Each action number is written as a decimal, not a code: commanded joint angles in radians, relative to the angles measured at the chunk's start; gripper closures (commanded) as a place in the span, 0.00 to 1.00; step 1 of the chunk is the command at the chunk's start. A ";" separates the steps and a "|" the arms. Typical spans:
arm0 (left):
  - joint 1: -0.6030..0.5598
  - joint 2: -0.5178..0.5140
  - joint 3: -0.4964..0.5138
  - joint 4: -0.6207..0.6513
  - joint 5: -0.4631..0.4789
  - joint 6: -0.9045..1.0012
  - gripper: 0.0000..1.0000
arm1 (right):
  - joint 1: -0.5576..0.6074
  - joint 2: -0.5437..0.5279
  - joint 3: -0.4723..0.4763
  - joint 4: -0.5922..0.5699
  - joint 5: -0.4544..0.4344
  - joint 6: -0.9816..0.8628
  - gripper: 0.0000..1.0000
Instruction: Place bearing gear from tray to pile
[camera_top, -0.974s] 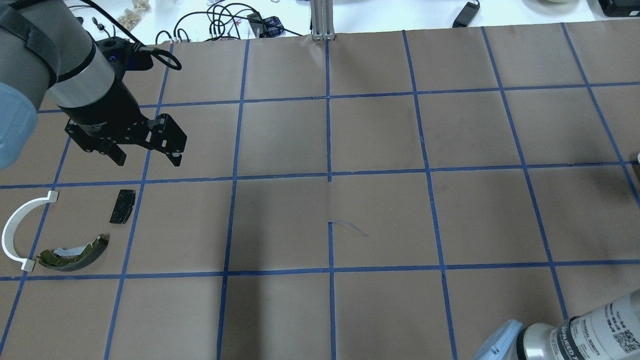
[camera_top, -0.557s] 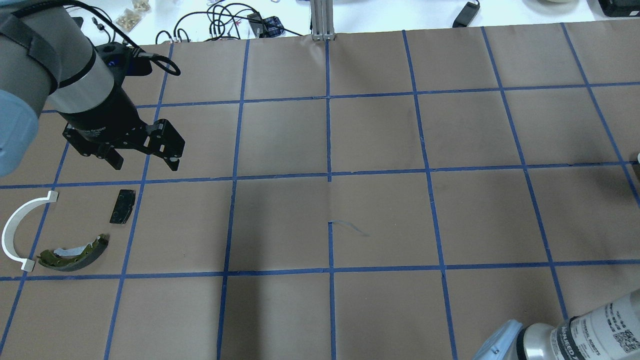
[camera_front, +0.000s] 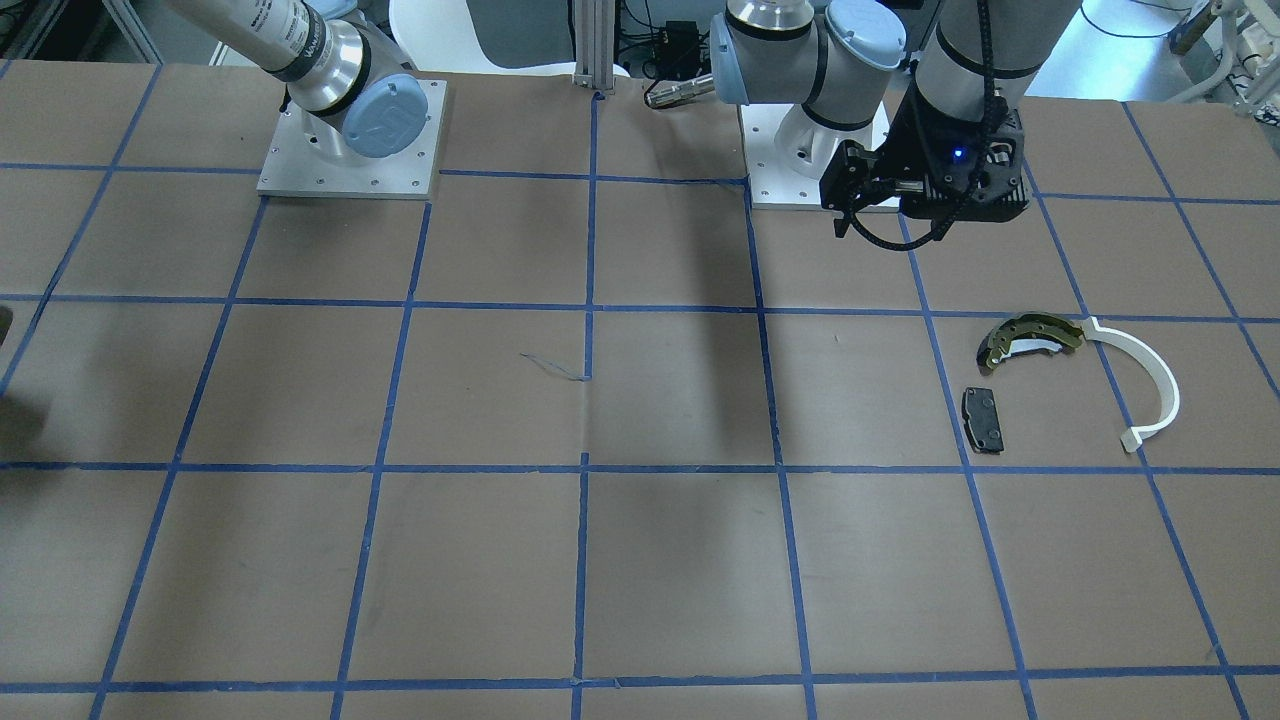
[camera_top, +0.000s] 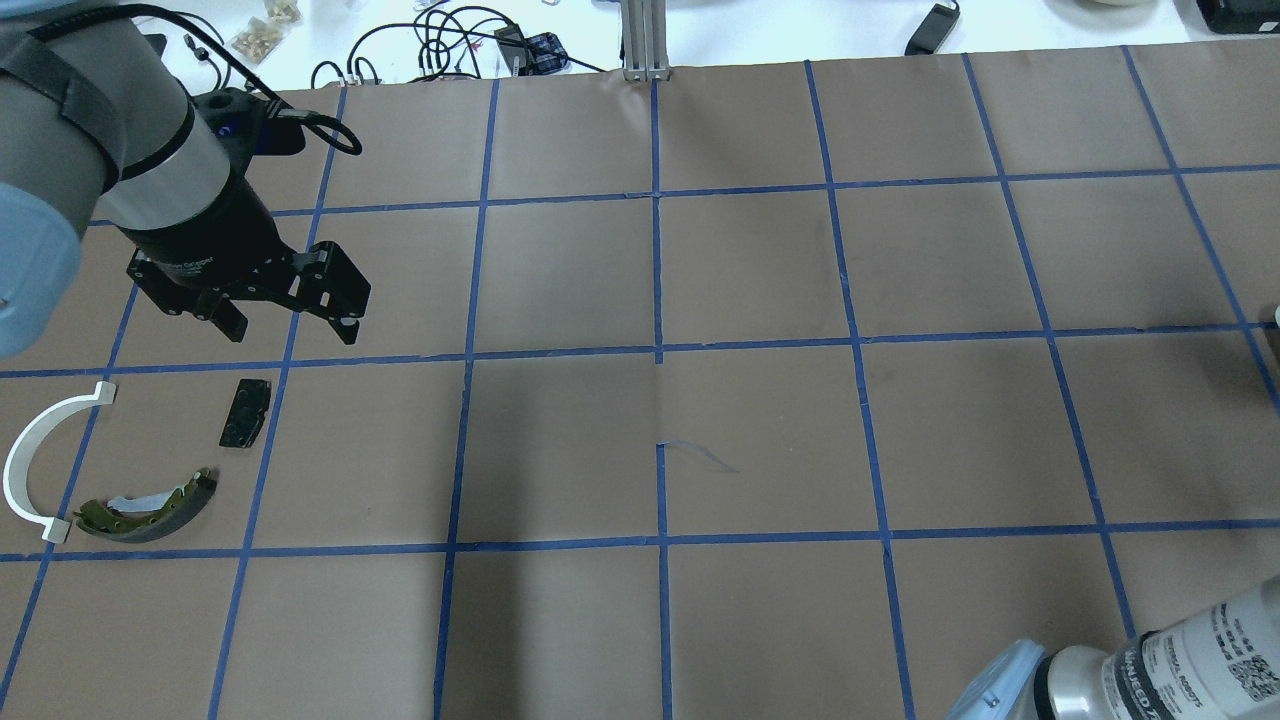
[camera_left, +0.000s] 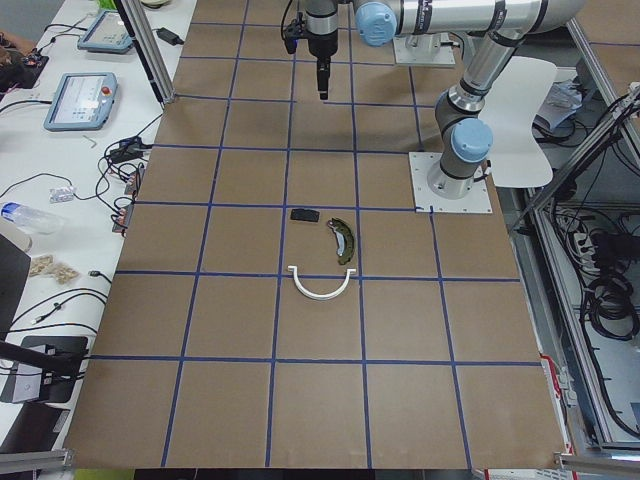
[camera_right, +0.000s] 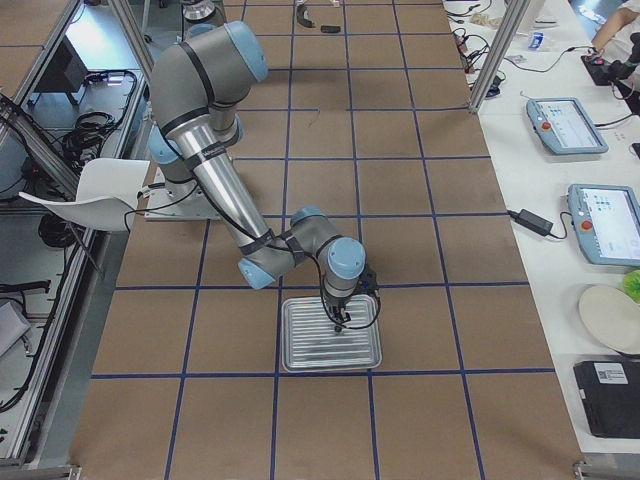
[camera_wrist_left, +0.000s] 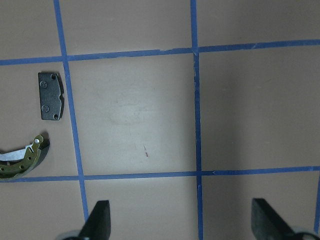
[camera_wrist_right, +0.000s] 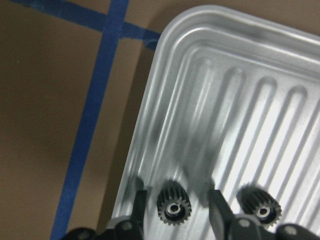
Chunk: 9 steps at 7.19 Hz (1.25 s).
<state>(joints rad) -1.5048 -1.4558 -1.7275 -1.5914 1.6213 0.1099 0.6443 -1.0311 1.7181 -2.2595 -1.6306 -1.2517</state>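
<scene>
Right wrist-mounted view: the right gripper (camera_wrist_right: 175, 197) is down in the metal tray (camera_wrist_right: 165, 65). Its fingers are apart and straddle a small black bearing gear (camera_wrist_right: 173, 208) near the tray's corner, not pinching it yet. A second gear (camera_wrist_right: 260, 209) sits just beside, outside one finger. Step in hand looks like the grasp. The next move calls for closing squarely on the gear teeth without nudging the neighbour, lifting clear of the rim, then a long carry across the counter (camera_top: 760, 440). The pile (camera_front: 1030, 330), made up of olive brake shoe (camera_top: 160, 505), white plastic arc (camera_top: 13, 465) and black pad (camera_top: 245, 412), lies well apart at the other end. The left gripper (camera_top: 290, 328) hovers there open and empty, so a hand-over may be needed.
</scene>
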 joint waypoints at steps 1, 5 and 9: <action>0.000 0.000 0.000 0.002 -0.001 0.001 0.00 | 0.000 0.000 0.000 0.000 -0.002 -0.002 0.76; 0.006 -0.001 -0.001 0.005 -0.001 0.004 0.00 | 0.009 -0.077 -0.021 0.049 -0.034 0.015 0.97; 0.009 0.000 -0.006 0.004 0.002 0.004 0.00 | 0.292 -0.304 -0.015 0.317 -0.017 0.423 0.96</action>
<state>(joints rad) -1.4962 -1.4560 -1.7326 -1.5867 1.6218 0.1135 0.8221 -1.2748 1.7003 -2.0257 -1.6512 -1.0072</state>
